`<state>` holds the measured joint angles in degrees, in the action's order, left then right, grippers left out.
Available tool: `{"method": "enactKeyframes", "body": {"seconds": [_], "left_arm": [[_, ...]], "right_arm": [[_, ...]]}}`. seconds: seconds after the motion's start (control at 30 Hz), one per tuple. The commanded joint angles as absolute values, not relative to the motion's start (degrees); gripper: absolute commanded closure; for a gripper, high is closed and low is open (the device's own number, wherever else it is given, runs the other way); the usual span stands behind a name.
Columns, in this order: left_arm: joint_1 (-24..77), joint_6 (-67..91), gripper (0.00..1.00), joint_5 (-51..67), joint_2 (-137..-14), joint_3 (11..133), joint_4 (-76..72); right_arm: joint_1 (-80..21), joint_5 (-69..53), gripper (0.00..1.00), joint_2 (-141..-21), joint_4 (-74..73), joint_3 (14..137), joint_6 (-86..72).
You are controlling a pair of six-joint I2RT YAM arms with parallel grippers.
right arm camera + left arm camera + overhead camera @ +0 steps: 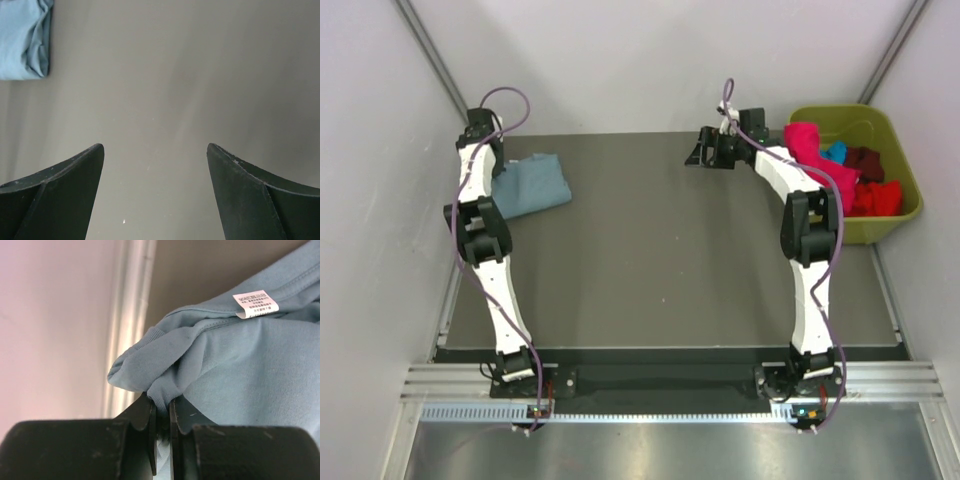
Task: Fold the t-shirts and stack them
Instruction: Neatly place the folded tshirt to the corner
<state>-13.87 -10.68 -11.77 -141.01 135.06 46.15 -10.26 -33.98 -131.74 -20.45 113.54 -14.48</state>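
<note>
Between pale walls (pixel 360 200), a dark table (pixel 660 260) bears a maybe-folded t-shirt (pixel 535 185).

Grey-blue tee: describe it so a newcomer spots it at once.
Start at the dark grey table, far left corner. The bunched dusty grey-blue cloth tee lies there, its edge pinched by the left gripper. It alone is on the table; the brighter tees sit in the olive-green plastic bin.
</note>
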Motion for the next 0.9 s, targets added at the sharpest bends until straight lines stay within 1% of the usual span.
{"method": "enactKeyframes", "body": {"seconds": [0.0, 0.13, 0.4, 0.57, 0.87], "left_arm": [[-14.6, -13.1, 1.0, -19.1, -140.2, 137.9, 38.7], [-14.6, -15.0, 1.0, -22.7, -142.2, 138.1, 33.7], [-14.4, -18.7, 1.0, -26.0, -147.5, 139.3, 21.6], [-13.8, -20.3, 1.0, -26.4, -150.0, 140.1, 18.5], [-12.8, -19.9, 1.0, -32.5, -151.6, 140.7, 13.9]], "right_arm": [[-9.8, -33.8, 0.15, -127.0, -19.5, 113.3, -13.0], [-9.8, -33.7, 0.15, -126.8, -19.7, 112.9, -12.9], [-9.9, -32.9, 0.15, -125.5, -19.9, 111.4, -12.2], [-10.1, -32.3, 0.15, -124.7, -20.2, 110.9, -11.6], [-10.6, -32.3, 0.14, -124.8, -20.3, 110.6, -11.6]]}}
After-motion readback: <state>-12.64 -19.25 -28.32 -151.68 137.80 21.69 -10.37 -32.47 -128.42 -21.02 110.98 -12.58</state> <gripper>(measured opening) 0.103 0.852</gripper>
